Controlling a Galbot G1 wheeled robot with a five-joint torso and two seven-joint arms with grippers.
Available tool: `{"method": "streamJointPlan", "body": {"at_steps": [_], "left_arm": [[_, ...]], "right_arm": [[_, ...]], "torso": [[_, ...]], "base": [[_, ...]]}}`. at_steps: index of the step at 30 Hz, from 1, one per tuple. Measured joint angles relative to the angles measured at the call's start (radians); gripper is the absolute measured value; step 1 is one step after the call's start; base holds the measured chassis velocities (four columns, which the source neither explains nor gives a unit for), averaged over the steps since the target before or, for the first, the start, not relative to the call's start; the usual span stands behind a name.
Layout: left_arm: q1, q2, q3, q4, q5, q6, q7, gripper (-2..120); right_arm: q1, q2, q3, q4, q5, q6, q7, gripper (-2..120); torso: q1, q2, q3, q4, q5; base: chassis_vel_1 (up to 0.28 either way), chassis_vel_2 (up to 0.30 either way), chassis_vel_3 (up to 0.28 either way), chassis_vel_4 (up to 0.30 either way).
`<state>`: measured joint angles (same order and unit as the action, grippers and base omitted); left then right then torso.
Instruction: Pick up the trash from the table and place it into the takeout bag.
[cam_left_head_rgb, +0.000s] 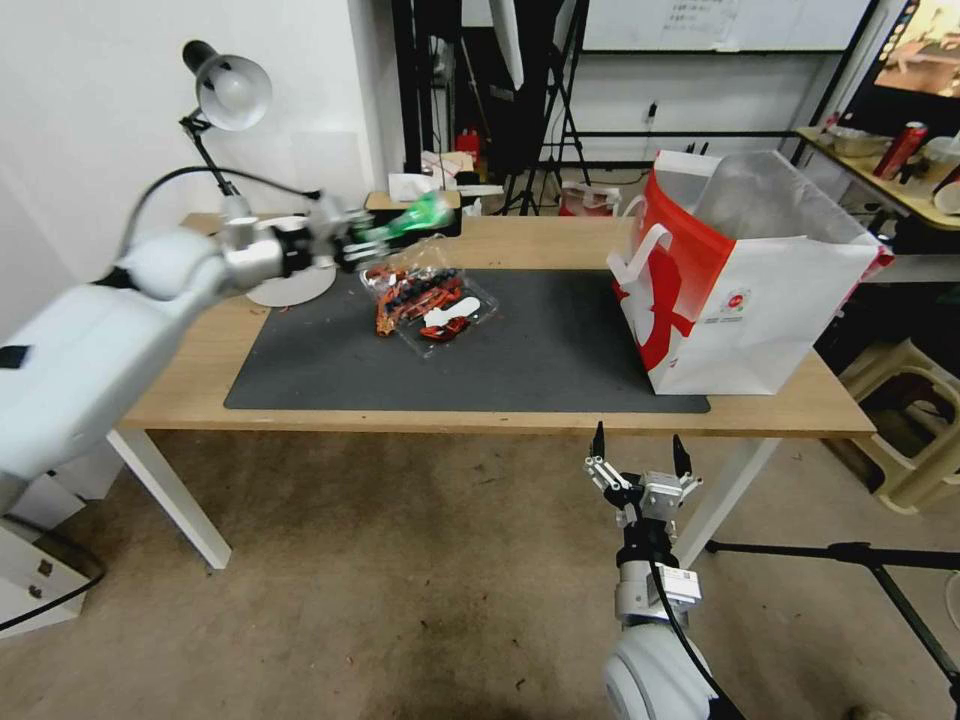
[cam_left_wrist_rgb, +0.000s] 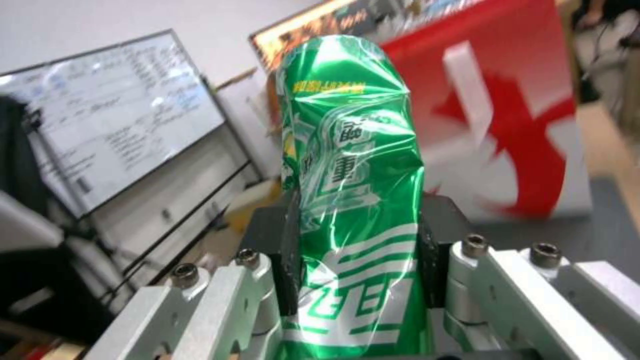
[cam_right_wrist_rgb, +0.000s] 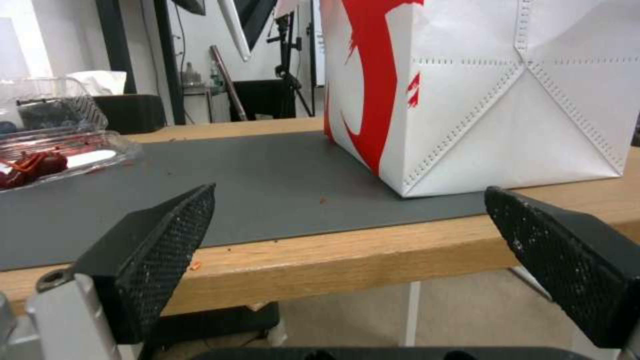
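The left claw (cam_left_head_rgb: 352, 243) is clamped on a green wrapper (cam_left_head_rgb: 408, 218) above the desk (cam_left_head_rgb: 520, 243), apparently left of the bag (cam_left_head_rgb: 745, 290); the right claw (cam_left_head_rgb: 640, 452) hangs apart below the desk edge.

Desk lamp (cam_left_head_rgb: 232, 92) stands against white wall (cam_left_head_rgb: 90, 110). Right of lamp: black tripods and stands (cam_left_head_rgb: 540, 110), whiteboard (cam_left_head_rgb: 720, 22) above. Far right of lamp: shelf (cam_left_head_rgb: 880, 175) with what looks like a red can (cam_left_head_rgb: 900, 150); beige stool (cam_left_head_rgb: 915, 420) below. Floor (cam_left_head_rgb: 400, 580) worn, brownish.
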<state>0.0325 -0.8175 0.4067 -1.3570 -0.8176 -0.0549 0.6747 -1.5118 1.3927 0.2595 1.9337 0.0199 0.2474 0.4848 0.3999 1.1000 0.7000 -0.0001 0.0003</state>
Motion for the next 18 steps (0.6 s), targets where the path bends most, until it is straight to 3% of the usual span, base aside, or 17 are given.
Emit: {"method": "streamJointPlan", "body": {"at_steps": [12, 13, 14, 18], "left_arm": [[-0.192, -0.228, 0.138, 0.106, -0.037, 0.009, -0.045, 30], [-0.232, -0.278, 0.165, 0.13, -0.045, 0.009, -0.055, 30], [-0.232, -0.278, 0.165, 0.13, -0.045, 0.009, -0.055, 30], [-0.288, -0.389, 0.197, 0.204, -0.039, 0.006, -0.061, 30]], "right_arm": [[-0.007, 0.009, 0.009, 0.0, 0.0, 0.003, 0.002, 100], [-0.007, 0.012, 0.009, -0.001, 0.0, 0.004, 0.002, 100], [-0.007, 0.012, 0.009, -0.001, 0.0, 0.004, 0.002, 100], [-0.001, 0.02, 0.008, -0.006, -0.001, 0.004, 0.002, 100]], "torso": [[0.0, 0.0, 0.0, -0.0001, 0.0003], [0.0, 0.0, 0.0, 0.0002, 0.0003], [0.0, 0.0, 0.0, 0.0002, 0.0003], [0.0, 0.0, 0.0, -0.0001, 0.0002]], "base": [[0.0, 0.0, 0.0, 0.0], [0.0, 0.0, 0.0, 0.0], [0.0, 0.0, 0.0, 0.0], [0.0, 0.0, 0.0, 0.0]]}}
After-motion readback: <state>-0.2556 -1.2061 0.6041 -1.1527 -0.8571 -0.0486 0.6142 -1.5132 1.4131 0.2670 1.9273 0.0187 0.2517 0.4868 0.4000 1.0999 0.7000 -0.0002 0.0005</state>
